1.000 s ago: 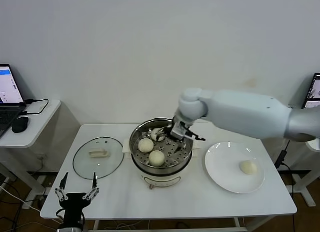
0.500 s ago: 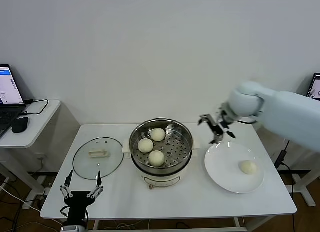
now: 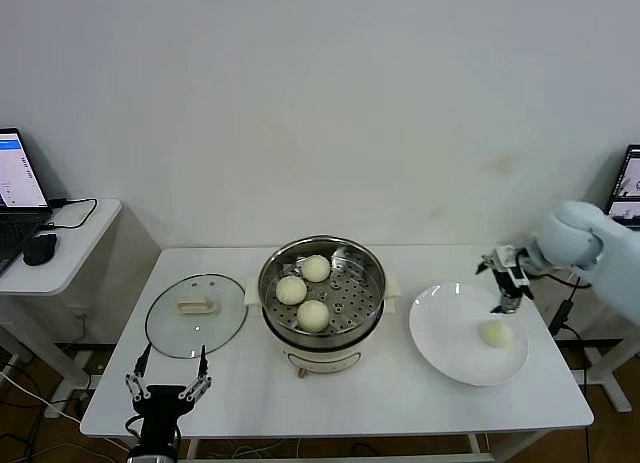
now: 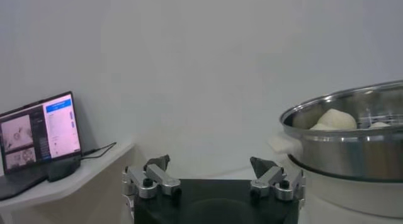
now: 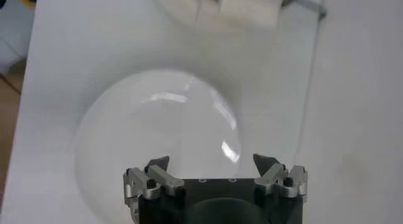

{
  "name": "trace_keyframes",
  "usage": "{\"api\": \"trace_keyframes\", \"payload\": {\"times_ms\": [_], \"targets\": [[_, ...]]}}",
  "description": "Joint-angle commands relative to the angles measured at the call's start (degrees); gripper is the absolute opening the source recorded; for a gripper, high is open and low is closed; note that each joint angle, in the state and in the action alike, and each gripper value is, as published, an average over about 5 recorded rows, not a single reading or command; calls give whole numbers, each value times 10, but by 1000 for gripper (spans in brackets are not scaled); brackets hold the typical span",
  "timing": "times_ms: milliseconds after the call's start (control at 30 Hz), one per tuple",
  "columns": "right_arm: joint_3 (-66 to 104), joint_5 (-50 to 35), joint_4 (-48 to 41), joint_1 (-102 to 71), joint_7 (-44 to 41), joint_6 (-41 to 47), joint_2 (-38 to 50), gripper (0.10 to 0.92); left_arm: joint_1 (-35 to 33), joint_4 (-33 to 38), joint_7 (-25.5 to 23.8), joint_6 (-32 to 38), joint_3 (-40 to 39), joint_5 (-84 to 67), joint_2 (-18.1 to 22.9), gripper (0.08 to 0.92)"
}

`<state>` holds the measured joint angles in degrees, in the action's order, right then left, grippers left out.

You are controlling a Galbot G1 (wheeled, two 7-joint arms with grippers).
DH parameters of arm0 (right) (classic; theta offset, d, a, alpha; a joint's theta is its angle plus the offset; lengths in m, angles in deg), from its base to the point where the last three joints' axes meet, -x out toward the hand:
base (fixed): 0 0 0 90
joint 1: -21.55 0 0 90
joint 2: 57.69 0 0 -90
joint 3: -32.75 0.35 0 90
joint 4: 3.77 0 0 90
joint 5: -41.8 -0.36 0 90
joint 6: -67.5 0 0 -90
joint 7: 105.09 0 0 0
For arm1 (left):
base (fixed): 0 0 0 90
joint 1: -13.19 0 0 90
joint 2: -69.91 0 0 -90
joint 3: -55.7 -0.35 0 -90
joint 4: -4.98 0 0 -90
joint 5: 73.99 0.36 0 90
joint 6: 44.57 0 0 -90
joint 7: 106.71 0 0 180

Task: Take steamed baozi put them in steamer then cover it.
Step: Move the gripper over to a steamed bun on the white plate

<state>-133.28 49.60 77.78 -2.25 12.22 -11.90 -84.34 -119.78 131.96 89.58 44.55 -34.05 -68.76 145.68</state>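
Note:
The steamer stands mid-table with three steamed baozi on its perforated tray. A fourth baozi lies on the white plate to the right. The cover, a glass lid with a cream handle, lies flat on the table to the steamer's left. My right gripper is open and empty, well above the plate's far right part. In the right wrist view it hangs over bare plate. My left gripper is open, parked at the table's front left edge.
In the left wrist view the left gripper faces the white back wall. A side table with a laptop and mouse stands at far left. Another screen sits at far right. The white table has free room in front.
My right gripper left a baozi in the steamer, then swung right, empty, to above the plate. The steamer now holds three buns. The left gripper shifted slightly.

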Motion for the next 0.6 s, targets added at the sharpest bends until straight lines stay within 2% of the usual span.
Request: {"api": "trace_keyframes", "payload": {"times_ms": [33,600], "targets": [[180,93,-102,-191,-13,-49,-9,823,-3,2,0,0,2,1,1,823],[208,115,-168,-231,14,-59,-95,823,-7,0,-2,-2,8,4,3,823]]}}
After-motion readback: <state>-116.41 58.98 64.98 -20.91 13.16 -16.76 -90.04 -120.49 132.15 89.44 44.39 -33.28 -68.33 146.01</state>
